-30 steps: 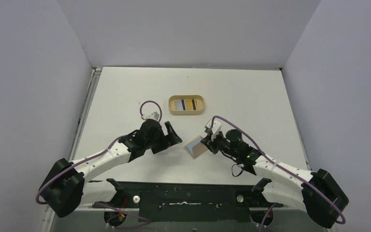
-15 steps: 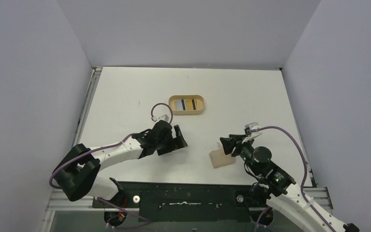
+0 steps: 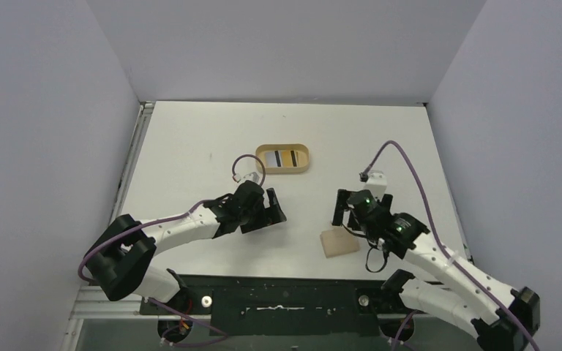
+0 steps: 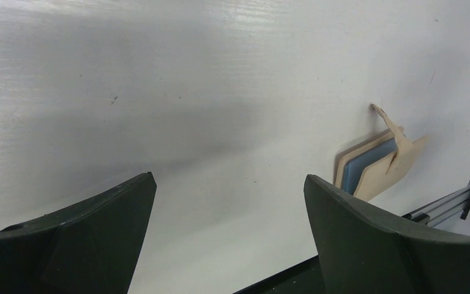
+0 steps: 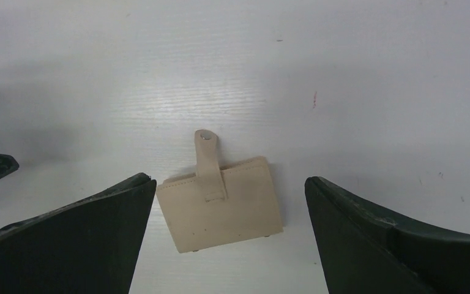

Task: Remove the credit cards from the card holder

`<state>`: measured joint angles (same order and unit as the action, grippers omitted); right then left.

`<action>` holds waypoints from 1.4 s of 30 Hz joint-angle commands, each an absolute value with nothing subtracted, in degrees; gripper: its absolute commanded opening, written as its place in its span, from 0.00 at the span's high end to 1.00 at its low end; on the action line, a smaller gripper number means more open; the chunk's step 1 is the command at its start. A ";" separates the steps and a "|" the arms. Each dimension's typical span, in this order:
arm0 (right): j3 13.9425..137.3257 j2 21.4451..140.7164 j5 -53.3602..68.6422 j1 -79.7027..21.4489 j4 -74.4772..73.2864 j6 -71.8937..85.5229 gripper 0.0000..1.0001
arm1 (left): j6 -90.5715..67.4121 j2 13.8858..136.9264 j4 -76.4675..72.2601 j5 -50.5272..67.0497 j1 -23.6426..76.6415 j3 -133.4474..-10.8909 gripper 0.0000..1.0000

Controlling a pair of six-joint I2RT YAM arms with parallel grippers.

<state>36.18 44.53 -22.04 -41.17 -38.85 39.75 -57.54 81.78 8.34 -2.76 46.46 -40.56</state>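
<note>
The small flat tan card holder [image 5: 220, 205] lay on the white table [image 3: 190, 146] under the right gripper [image 3: 345, 213]. That and the left gripper [image 3: 269, 212] gaped wide, empty. The holder looked light and floppy; the best hold seemed the slippery light blue card [image 4: 367, 164] by its showing edge

Tan-beige card holder [image 5: 220, 205], light blue card [image 4: 370, 164] inside; white worktop [image 3: 190, 146]; tan tray [image 3: 282, 171], striped black, white, yellow within.

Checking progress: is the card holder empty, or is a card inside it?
Not empty: the left wrist view shows a light blue card tucked inside the card holder.
</note>
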 commanded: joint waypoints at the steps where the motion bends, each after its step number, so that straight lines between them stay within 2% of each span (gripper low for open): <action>1: 41.88 55.91 -19.16 -44.08 -46.01 40.17 0.00 | -56.80 81.65 5.10 -2.72 46.69 -42.21 0.08; 9: 38.41 64.89 -14.93 -44.58 -40.85 41.58 0.00 | -56.61 79.94 4.92 -1.71 46.25 -40.94 0.08; 21: 27.48 60.32 -9.68 -42.29 -25.48 41.68 0.00 | -56.34 78.71 4.62 -0.67 45.44 -39.36 0.08; 26: 25.85 62.60 -4.53 -42.12 -17.02 39.05 0.00 | -56.34 78.67 4.60 -0.56 45.40 -39.24 0.08; 30: 28.17 67.29 -0.58 -41.95 -8.67 30.36 0.00 | -57.04 77.78 4.80 -1.34 44.72 -38.11 0.08; 34: 34.65 75.69 12.61 -40.40 -0.95 17.02 0.02 | -57.91 76.55 2.94 2.11 39.08 -34.24 0.08; 36: 39.03 81.32 24.71 -37.89 2.26 11.79 0.03 | -58.18 74.88 1.23 4.91 34.86 -31.86 0.09; 40: 48.66 93.39 44.01 -35.44 3.50 1.49 0.04 | -55.73 71.21 4.92 5.72 30.01 -31.69 0.09; 42: 53.18 97.61 49.16 -35.33 2.75 -5.62 0.02 | -55.25 69.89 6.03 5.88 29.02 -31.77 0.08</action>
<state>45.78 91.83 29.19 -36.14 -2.59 10.44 -57.43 73.89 5.96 3.60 30.89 -31.20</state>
